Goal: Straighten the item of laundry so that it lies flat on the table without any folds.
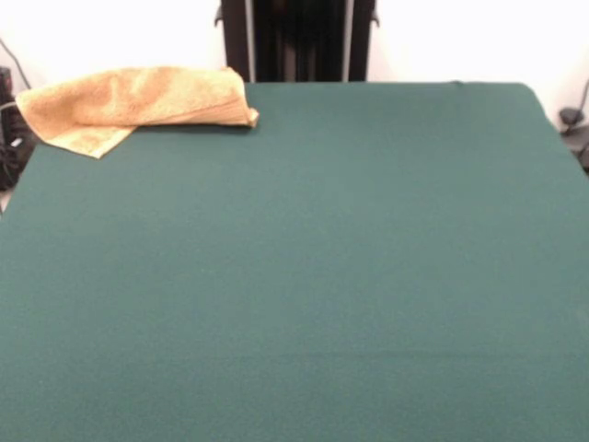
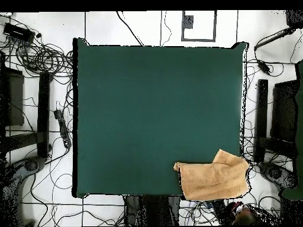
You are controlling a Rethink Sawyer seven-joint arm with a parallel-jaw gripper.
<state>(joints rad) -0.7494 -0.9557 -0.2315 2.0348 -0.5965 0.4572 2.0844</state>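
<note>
Reaching for folded towel (image 1: 138, 103) at table (image 1: 304, 276) corner by pedestal, overhanging edge: pinch top layer, drag inward. Gripper open.

Seen from directly above, a dark green table (image 2: 148, 112) fills the centre of a white tiled floor (image 2: 124, 26). A small orange-tan towel (image 2: 213, 177) lies bunched at the table's lower right corner, on the robot's side, folded over itself and overhanging both the bottom and right edges. The robot's dark pedestal (image 2: 152, 210) sits just below the table's bottom edge. Tangled black cables (image 2: 41, 56) trail across the floor on the left, with dark equipment along both sides.
</note>
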